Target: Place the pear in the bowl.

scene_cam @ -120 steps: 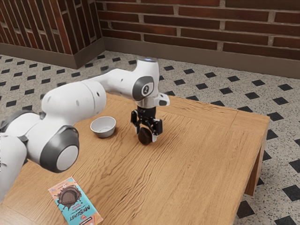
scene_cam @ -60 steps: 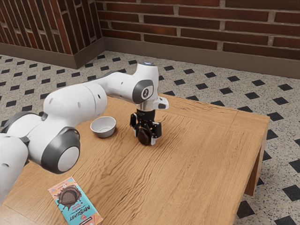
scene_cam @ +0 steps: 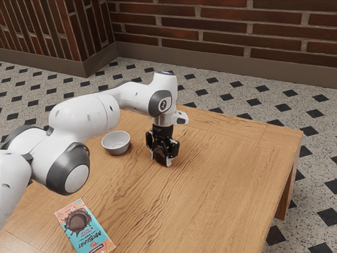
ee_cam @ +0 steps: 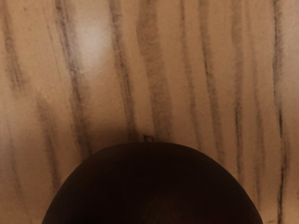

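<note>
In the exterior view my gripper (scene_cam: pixel 161 158) points down, low over the table, with the dark brown pear (scene_cam: pixel 159 153) within its grasp area. It hides part of the pear, and whether it holds the pear firmly cannot be made out. In the wrist view the pear (ee_cam: pixel 152 186) is a large dark rounded shape at the lower edge, directly under the hand, with wood grain beyond it. A light grey bowl (scene_cam: pixel 116 143) stands upright, apart from the gripper, toward the exterior view's left.
A blue and pink chocolate package (scene_cam: pixel 85 227) lies flat near the exterior view's bottom edge, well away from the pear and bowl. The wooden table (scene_cam: pixel 221 174) has its far corner toward the exterior view's right.
My hand has come down around the pear, shifted slightly toward the exterior view's left and turned somewhat. More of the pear is hidden by the gripper. Bowl and package have stayed put.
</note>
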